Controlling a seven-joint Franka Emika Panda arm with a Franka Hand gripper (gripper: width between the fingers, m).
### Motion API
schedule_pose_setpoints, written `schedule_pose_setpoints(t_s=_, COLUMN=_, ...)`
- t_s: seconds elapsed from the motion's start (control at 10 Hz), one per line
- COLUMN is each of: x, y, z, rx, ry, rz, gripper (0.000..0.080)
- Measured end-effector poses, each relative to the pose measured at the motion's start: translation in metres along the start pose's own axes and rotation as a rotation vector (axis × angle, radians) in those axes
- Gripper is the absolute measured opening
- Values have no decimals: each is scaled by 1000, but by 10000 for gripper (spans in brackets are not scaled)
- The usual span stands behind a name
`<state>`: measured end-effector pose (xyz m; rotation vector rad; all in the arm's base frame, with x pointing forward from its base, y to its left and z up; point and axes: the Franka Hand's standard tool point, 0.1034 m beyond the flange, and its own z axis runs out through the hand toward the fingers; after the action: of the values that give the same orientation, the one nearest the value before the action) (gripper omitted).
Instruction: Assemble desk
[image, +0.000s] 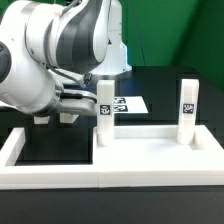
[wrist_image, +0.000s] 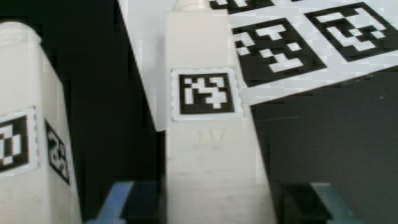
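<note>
Black cloth or paint covers the work table (image: 60, 145), with a green wall behind it. In the exterior view a low white border wall (image: 50, 175) runs along the front edge. Inside it, toward the exterior view's right, the desk's tabletop (image: 150, 145) lies flat. Two legs stand upright on it. The near leg (image: 106, 120) is under the arm, and the far leg (image: 187, 108) stands well apart at the tabletop's other end. The marker board (image: 132, 103) lies on the table behind them. The gripper (image: 101, 90) is down at a loose leg lying on the table, behind and left of the near leg, but from here I cannot see how the jaws stand.

The wrist view is clearer. The loose leg (wrist_image: 214, 130) runs straight up the middle, tag facing the camera, with one of the fingers (wrist_image: 121, 205) on each side of it. The gripper (wrist_image: 217, 205) straddles the leg. A dark sliver shows on each side, and I cannot tell whether the leg is clamped or not. A second loose leg (wrist_image: 27, 120) lies just beside it. The marker board (wrist_image: 302, 40) is beyond.

This looks like the leg-pickup step. The next move calls for a square, firm pinch on the leg and lifting it up off the table.
</note>
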<state>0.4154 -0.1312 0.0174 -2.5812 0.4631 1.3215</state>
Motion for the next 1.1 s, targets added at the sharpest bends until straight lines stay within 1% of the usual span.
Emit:
schedule_pose_setpoints(t_s=0.5, x=0, y=1, z=-1, rx=0, ry=3, rz=0, gripper=284)
schedule_pose_setpoints(t_s=0.6, x=-8, y=4, z=-16, rx=-3, ry=-14, rz=-9, gripper=284)
schedule_pose_setpoints(t_s=0.7, x=-22, y=4, z=-41, rx=4, ry=-20, rz=-12, gripper=285)
schedule_pose_setpoints(t_s=0.8, x=-36, y=-1, z=-60, rx=15, ry=-8, rz=-21, gripper=285)
schedule_pose_setpoints(t_s=0.9, x=-52, y=-11, z=-75, rx=22, ry=16, rz=-13, gripper=285)
schedule_pose_setpoints(t_s=1.0, x=-75, y=-29, z=-87, rx=24, ry=19, rz=16, gripper=287)
schedule_pose_setpoints(t_s=1.1, x=-91, y=-49, z=-92, rx=9, ry=36, rz=21, gripper=287)
